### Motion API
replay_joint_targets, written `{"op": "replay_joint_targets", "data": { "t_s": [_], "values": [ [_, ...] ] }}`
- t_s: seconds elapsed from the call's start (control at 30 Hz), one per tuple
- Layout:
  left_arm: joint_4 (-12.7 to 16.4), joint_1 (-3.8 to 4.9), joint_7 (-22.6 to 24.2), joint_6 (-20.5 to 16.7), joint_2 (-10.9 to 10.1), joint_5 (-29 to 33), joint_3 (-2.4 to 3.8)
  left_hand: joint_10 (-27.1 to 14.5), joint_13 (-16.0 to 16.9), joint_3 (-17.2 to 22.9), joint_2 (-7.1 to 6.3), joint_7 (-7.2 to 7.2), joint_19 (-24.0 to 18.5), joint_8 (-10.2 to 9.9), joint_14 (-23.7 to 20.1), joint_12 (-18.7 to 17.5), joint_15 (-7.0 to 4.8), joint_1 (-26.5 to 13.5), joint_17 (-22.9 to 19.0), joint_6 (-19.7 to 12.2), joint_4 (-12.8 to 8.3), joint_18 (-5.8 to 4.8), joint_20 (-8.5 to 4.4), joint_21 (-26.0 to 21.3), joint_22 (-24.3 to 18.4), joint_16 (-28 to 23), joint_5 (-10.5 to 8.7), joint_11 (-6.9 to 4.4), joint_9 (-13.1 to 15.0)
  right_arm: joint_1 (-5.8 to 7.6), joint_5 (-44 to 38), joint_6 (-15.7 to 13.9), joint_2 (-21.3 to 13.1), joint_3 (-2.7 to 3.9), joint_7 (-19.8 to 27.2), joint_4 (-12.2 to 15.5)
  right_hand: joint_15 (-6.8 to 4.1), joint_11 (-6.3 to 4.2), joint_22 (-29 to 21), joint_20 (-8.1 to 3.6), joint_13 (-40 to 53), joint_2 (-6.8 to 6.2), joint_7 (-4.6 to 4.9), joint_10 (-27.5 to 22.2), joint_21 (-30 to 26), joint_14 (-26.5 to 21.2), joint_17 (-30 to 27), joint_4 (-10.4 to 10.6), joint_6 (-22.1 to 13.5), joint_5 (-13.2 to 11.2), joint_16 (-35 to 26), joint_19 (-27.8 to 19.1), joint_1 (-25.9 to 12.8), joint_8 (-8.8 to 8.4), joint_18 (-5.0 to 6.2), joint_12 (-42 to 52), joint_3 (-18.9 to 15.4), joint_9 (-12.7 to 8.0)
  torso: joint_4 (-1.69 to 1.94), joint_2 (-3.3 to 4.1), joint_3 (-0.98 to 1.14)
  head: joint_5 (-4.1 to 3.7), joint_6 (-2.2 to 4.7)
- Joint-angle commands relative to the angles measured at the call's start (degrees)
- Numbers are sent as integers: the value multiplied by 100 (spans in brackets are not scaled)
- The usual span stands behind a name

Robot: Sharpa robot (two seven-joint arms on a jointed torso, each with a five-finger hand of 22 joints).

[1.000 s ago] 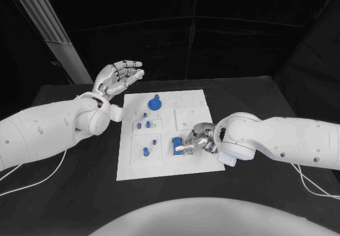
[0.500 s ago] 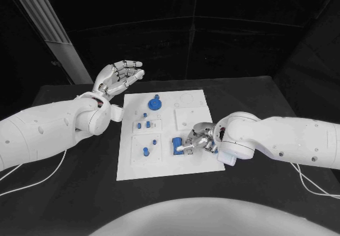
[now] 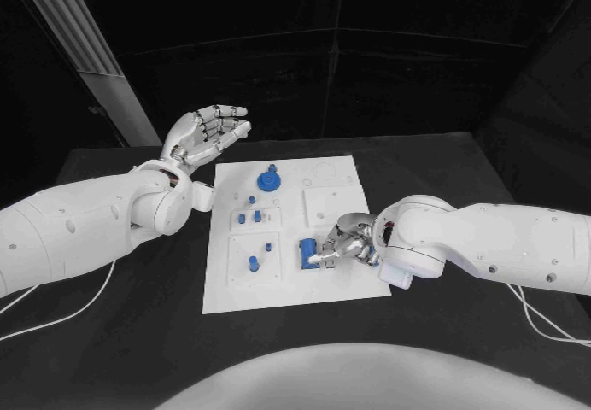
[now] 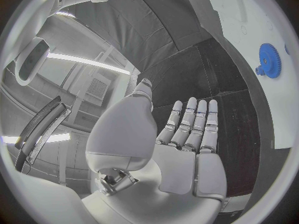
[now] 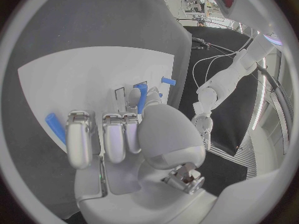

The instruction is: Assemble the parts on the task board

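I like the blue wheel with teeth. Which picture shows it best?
The head view: the blue gear sits whole on the task board, far from the right hand. The left wrist view shows it bent at the rim.

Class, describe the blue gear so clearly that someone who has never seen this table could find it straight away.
Start at the white board in the middle of the black table. Go to its far end, near the raised left hand. The blue gear lies there: round, toothed and the broadest blue piece, while the others are small pegs and blocks.

Robot lab: black table point(image 3: 148, 342), white task board point(image 3: 277, 290).
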Motion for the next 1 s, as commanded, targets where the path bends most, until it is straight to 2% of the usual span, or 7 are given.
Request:
{"op": "replay_joint_targets", "data": {
  "t_s": [0.03, 0.1, 0.2, 0.37, 0.57, 0.77, 1.0],
  "values": [
    [-1, 8, 1020, 65, -4, 11, 4, -44, -6, 45, 60, 736, -27, 30, -53, 18, -2, -18, -6, -33, 1, -66, 14, -27, -6, 29, 39, 15, -6, 7, -21, -509, -210, 3, 339, 196, -26, 18, 1509, -21, 1403, 139, 60, 606, 18, 595, 1509, 14, -172, 67, 14, 584, 272, -211, -86, -33, -84, -96, -5, -7, -1, -14, -1],
    [-12, 7, 1018, 65, -2, 11, 4, -44, -6, 45, 60, 736, -27, 30, -53, 18, -2, -18, -6, -33, 1, -66, 14, -27, -6, 29, 39, 15, -6, 10, -21, -712, -386, 5, 501, 334, 33, 111, 1509, 17, 1403, 70, 178, 606, 18, 595, 1509, 23, -376, 123, 14, 584, 282, -533, -86, -33, -135, -293, 1, -14, -10, -40, -1],
    [-34, 7, 1015, 65, 9, 11, 4, -44, -6, 45, 60, 736, -27, 30, -53, 18, -2, -18, -6, -33, 1, -66, 14, -27, -6, 29, 39, 15, -6, 17, -86, -929, -673, 8, 744, 536, 213, 353, 1509, 163, 1403, -27, 406, 606, 18, 595, 1509, -2, -540, 248, 14, 584, 311, -1092, -86, -33, -193, -750, 11, -23, -18, -78, -1],
    [-46, 7, 1011, 62, 15, 11, 4, -44, -6, 45, 60, 736, -27, 30, -53, 18, -2, -18, -6, -33, 1, -66, 14, -27, -6, 29, 39, 15, -6, 25, -725, -933, -1124, 7, 877, 789, 396, 539, 1509, 317, 1403, -256, 637, 606, 18, 595, 1509, -31, -836, 373, 14, 584, 244, -1557, -86, -33, -321, -1181, 0, -16, -15, -119, -1],
    [-47, 7, 1011, 57, 14, 11, 4, -48, -10, 41, 62, 737, -30, 41, -55, 30, -2, -20, -18, -37, 0, -66, 14, -27, -8, 38, 41, 15, -9, 24, -1822, -799, -1531, 0, 534, 956, 488, 629, 1509, 440, 1403, -341, 720, 606, 18, 595, 1509, 11, -837, 689, 14, 584, 196, -1721, -86, -33, -353, -1493, 0, -13, -15, -211, -1],
    [-33, 7, 1009, 57, 10, 11, 4, -48, -10, 41, 62, 737, -30, 41, -55, 30, -2, -20, -18, -37, 0, -66, 14, -27, -8, 38, 41, 15, -9, 13, -2298, -525, -1673, -5, 43, 925, 525, 676, 1509, 492, 1403, -333, 770, 606, 18, 595, 1509, 66, -874, 725, 14, 584, 161, -1865, -86, -33, -351, -1723, -5, -16, -12, -236, -1],
    [-23, 6, 1010, 55, -3, 11, 4, -48, -10, 41, 62, 737, -30, 41, -55, 30, -2, -20, -18, -37, 0, -66, 14, -27, -8, 38, 41, 15, -9, -36, -2715, -370, -1618, -8, -245, 870, 509, 638, 1509, 502, 1403, -288, 713, 606, 18, 595, 1509, 82, -589, 640, 14, 584, 160, -1746, -86, -33, -333, -1819, 6, -18, -10, -252, -1]
  ]
}}
